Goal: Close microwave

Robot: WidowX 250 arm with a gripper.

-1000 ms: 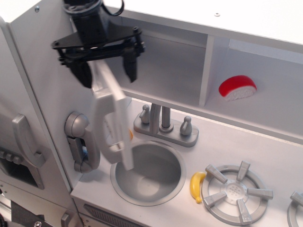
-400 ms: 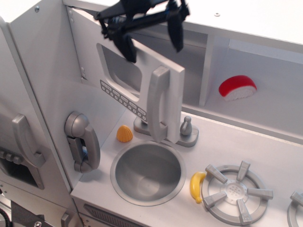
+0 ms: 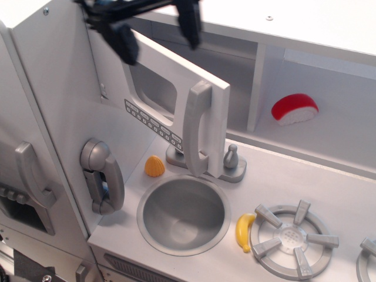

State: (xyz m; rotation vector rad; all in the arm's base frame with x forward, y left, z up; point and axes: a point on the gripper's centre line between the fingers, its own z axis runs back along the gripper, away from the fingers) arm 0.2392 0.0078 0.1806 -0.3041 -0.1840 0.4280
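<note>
The microwave [image 3: 194, 70] is a light grey cabinet box above the sink. Its flat door [image 3: 170, 108] has a small window, a row of tiny buttons and a tall silver handle [image 3: 197, 129]. The door stands partly open, swung out at an angle from its left hinge. My black gripper [image 3: 157, 28] is at the top of the view, above the door's top edge. Its two fingers [image 3: 124, 42] are spread apart and hold nothing. One finger is in front of the door and one above it.
A grey telephone handset [image 3: 101, 175] hangs on the left wall. Below are a round sink [image 3: 183, 214], a faucet [image 3: 232, 158], an orange toy [image 3: 155, 167], a yellow banana [image 3: 244, 230] and a burner [image 3: 289, 238]. A red and white toy [image 3: 294, 109] sits in the right shelf.
The door swung from edge-on and wide open toward the cabinet, to partly closed. My gripper moved right with it, then back left and up above the door's top edge.
</note>
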